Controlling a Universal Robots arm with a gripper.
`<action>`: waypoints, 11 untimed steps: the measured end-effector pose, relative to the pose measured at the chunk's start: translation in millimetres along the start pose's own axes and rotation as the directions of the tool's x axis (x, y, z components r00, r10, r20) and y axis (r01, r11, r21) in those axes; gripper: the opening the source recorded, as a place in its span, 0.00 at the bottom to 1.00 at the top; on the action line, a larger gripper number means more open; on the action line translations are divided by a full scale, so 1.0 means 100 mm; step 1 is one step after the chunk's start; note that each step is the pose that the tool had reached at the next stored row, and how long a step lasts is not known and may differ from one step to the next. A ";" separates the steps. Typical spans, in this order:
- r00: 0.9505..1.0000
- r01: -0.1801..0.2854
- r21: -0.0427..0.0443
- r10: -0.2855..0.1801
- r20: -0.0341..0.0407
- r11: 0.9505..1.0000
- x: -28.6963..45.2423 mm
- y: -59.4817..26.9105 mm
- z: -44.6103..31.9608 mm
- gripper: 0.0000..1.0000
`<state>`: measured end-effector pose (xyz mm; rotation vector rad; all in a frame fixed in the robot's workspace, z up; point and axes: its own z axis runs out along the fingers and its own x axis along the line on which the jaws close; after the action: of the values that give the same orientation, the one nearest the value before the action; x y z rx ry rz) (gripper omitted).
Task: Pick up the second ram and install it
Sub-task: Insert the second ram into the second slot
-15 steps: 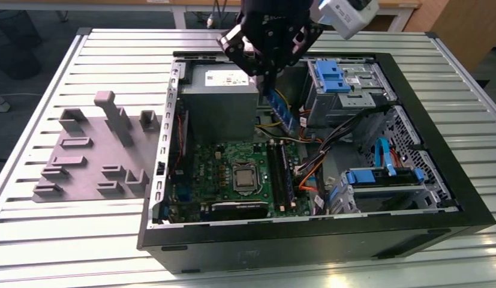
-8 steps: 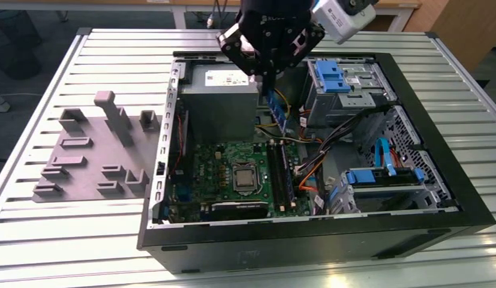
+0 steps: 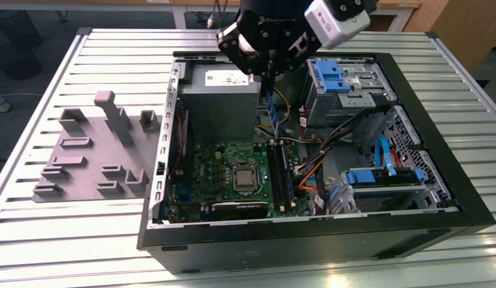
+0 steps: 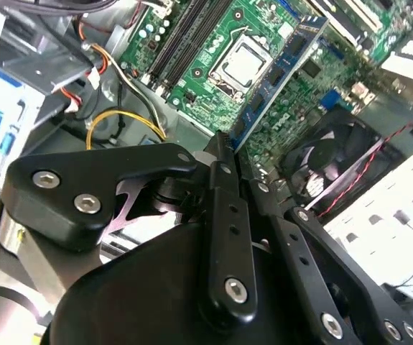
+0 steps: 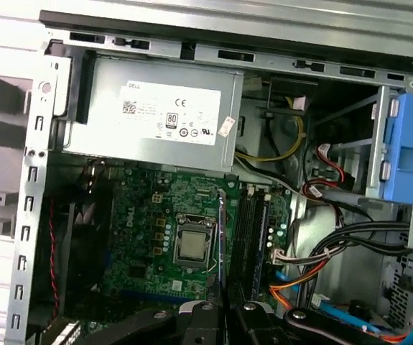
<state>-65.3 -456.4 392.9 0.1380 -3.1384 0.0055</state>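
My gripper (image 3: 265, 75) hangs over the open computer case and is shut on the second ram (image 3: 270, 111), a thin blue-green stick hanging straight down from the fingers. Its lower end is above the motherboard (image 3: 224, 171), close to the long black memory slots (image 3: 280, 174) beside the processor. In the second wrist view the ram (image 4: 278, 72) reaches out from between the black fingers (image 4: 224, 187) towards the board. In the first wrist view the ram (image 5: 222, 237) shows edge-on as a thin line between the processor (image 5: 192, 244) and the memory slots (image 5: 253, 230).
The grey power supply (image 3: 219, 99) sits just left of the ram in the exterior view. Blue drive cages (image 3: 337, 78) and loose cables (image 3: 343, 129) fill the case on the exterior view's right. A grey fixture (image 3: 96, 150) with upright blocks lies outside the case on the slatted table (image 3: 72, 240).
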 end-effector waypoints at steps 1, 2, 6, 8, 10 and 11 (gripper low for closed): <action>1.000 -0.016 0.000 0.016 0.000 1.000 0.000 0.000 0.001 0.14; 0.999 -0.032 0.000 0.032 0.000 0.999 0.000 0.000 0.004 0.14; 0.996 -0.092 0.001 0.092 0.000 0.996 0.000 0.000 0.012 0.14; 0.994 -0.107 0.001 0.107 0.000 0.994 0.000 0.000 0.013 0.14; 0.994 -0.109 0.001 0.109 0.000 0.994 0.000 0.000 0.014 0.14; 0.994 -0.110 0.001 0.110 0.000 0.994 0.000 0.000 0.014 0.14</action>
<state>-65.3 -456.4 391.5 -0.0344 -3.1410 0.0063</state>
